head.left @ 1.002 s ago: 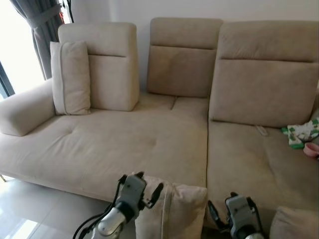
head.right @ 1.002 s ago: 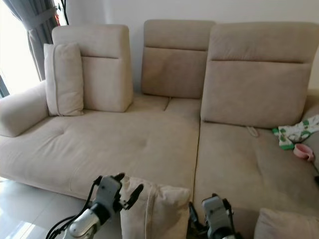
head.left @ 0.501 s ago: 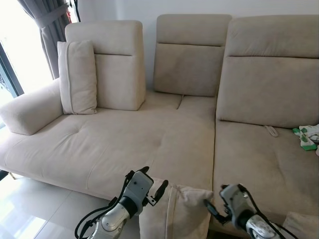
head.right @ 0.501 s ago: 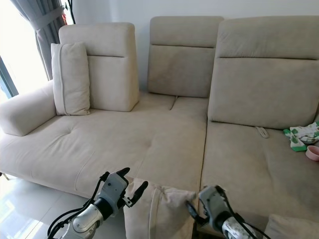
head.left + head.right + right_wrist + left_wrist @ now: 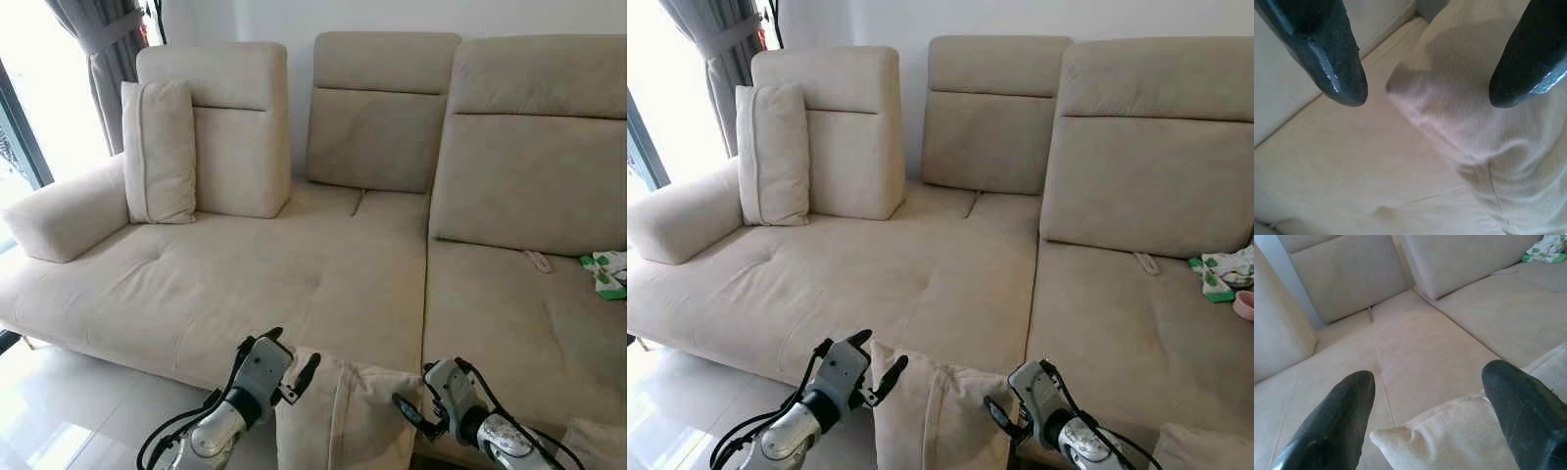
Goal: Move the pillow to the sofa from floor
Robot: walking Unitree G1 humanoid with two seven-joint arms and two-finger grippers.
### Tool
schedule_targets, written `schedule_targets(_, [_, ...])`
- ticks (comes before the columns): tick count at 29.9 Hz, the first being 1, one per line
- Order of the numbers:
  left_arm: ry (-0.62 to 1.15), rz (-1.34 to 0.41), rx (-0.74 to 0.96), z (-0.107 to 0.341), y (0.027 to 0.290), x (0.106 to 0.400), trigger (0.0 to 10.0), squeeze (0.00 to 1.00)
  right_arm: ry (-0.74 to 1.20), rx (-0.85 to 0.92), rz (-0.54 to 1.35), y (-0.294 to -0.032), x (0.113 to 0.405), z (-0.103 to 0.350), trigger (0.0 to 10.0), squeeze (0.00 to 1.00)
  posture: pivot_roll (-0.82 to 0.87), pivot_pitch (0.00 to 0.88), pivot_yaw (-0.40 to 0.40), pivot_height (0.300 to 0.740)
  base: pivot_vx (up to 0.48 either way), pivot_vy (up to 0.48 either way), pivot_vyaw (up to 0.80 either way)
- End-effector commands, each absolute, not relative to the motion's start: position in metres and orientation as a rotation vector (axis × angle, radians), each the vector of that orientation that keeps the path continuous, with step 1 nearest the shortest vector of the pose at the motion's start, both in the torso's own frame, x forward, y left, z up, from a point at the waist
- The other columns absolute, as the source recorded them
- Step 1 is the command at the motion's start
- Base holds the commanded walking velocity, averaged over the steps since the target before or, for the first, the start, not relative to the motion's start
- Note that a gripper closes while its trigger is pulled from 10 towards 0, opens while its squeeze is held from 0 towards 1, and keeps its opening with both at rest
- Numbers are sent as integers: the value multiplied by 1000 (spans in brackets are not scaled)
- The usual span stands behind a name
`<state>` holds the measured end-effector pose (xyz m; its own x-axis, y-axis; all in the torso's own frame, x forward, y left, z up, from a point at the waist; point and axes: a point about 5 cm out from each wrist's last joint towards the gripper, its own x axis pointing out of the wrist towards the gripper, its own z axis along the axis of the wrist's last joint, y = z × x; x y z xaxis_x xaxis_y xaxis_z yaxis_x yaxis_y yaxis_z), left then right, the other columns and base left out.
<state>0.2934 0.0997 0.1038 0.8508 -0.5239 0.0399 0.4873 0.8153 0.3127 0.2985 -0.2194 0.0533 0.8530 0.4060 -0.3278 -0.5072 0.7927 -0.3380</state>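
A beige pillow (image 5: 343, 416) stands upright at the bottom of the head views, just in front of the beige sofa's (image 5: 294, 274) seat edge. My left gripper (image 5: 294, 348) is open at the pillow's top left corner; in the left wrist view that corner (image 5: 1459, 435) lies between the spread black fingers (image 5: 1347, 401). My right gripper (image 5: 409, 409) is open at the pillow's top right corner, and in the right wrist view the pillow (image 5: 1474, 122) sits between its parted fingertips. The pillow's lower part is cut off by the frame.
A matching cushion (image 5: 157, 152) leans upright against the sofa's left backrest. A green-and-white cloth (image 5: 607, 272) and a pink bowl (image 5: 1244, 304) lie on the right seat. Another beige cushion (image 5: 588, 446) shows at bottom right. Grey curtain (image 5: 108, 49) and glossy floor (image 5: 59, 411) are at left.
The camera has shifted, so the sofa sits further right in the picture. My right gripper has come in closer to the pillow's right corner. The left gripper stays at the left corner.
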Motion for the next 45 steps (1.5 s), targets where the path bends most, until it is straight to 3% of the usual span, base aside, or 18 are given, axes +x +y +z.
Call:
schedule_targets(1, [-107,-532,331,101,104,292,10000,0,251,-413,485,-220,298,50,10000,0,79,0,51,557,0,0,0])
schedule_targets(8, [-110,-533,340,103,104,294,10000,0,224,-433,480,-216,303,51,10000,0,85,0,54,557,0,0,0])
schedule_targets(9, [-111,-531,341,104,105,295,10000,0,222,-437,478,-216,304,52,8745,0,86,0,54,557,0,0,0])
schedule_targets(11, [-112,-529,341,104,105,295,10000,0,222,-444,476,-215,305,52,8510,0,86,0,54,557,0,0,0])
schedule_targets(13, [-112,-525,341,105,106,295,10000,0,225,-452,470,-215,306,51,10000,0,89,0,53,557,0,0,0])
schedule_targets(19, [-109,-522,340,104,106,294,10000,0,242,-450,457,-215,307,49,10000,0,90,0,53,557,0,0,0])
schedule_targets(20, [-108,-523,338,103,105,292,10000,0,256,-437,454,-214,307,46,5255,0,94,0,54,557,0,0,0])
schedule_targets(21, [-108,-523,338,103,105,292,10000,0,256,-437,454,-214,307,46,5255,0,94,0,54,557,0,0,0])
schedule_targets(22, [-108,-524,338,104,105,292,10000,0,259,-424,459,-212,308,45,2667,0,95,0,55,557,0,0,0])
schedule_targets(23, [-108,-524,338,104,105,292,10000,0,259,-424,459,-212,308,45,2667,0,95,0,55,557,0,0,0])
schedule_targets(24, [-108,-525,338,104,105,292,10000,0,260,-414,462,-211,308,44,0,0,95,0,55,557,0,0,0])
schedule_targets(30, [-69,-548,346,100,106,292,10000,0,237,-422,501,-202,309,45,0,0,99,0,54,557,0,0,0])
schedule_targets(35, [70,-696,433,76,104,282,10000,0,227,-405,515,-198,305,42,0,0,92,0,50,557,0,0,0])
schedule_targets(45, [239,-718,505,50,116,280,10000,0,162,-387,560,-190,291,38,0,0,67,0,50,557,0,0,0])
